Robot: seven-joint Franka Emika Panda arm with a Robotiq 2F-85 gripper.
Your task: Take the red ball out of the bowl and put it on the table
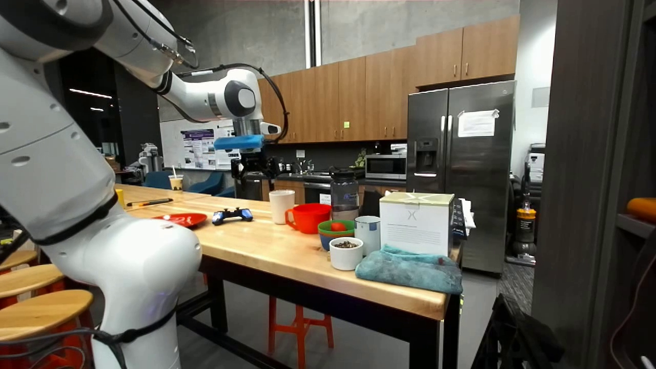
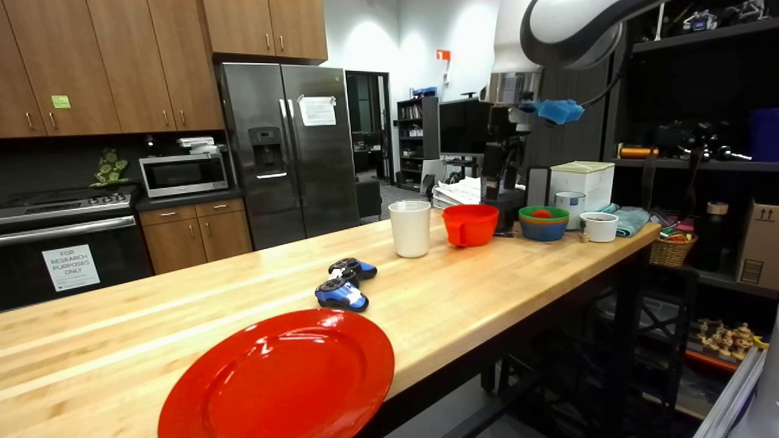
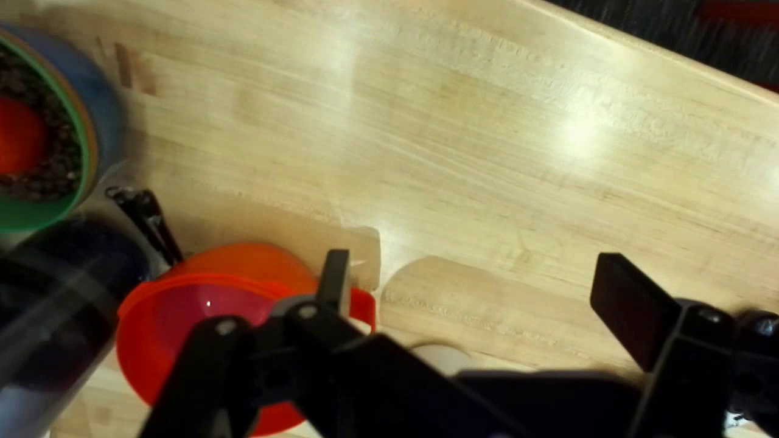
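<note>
- The gripper (image 3: pixel 484 292) is released, its jaws spread wide, and hangs above the table (image 3: pixel 462 152).
- Bare wood shows between the jaws and runs on to the table's edge, which slants across the upper right of the wrist view.
- In that view the gripper covers part of the red cup (image 1: pixel 312 219); a white cup (image 1: pixel 282 207) stands just beside this cup.
- Past them, the red ball (image 3: pixel 21 136) lies on dark grains in the green bowl (image 3: pixel 27 214), stacked above a blue bowl (image 3: pixel 109 115).
- Close by, a white ramekin (image 1: pixel 343 260) holds brown bits.
- A white box (image 1: pixel 410 225) bears an X-like mark over print too small to read.
- A red plate (image 2: pixel 286 377) lies by the long edge, well apart.
- On the oven (image 2: pixel 122 261), a notice (image 2: pixel 71 267) reads "FOR RESEARCH PURPOSES ONLY".
</note>
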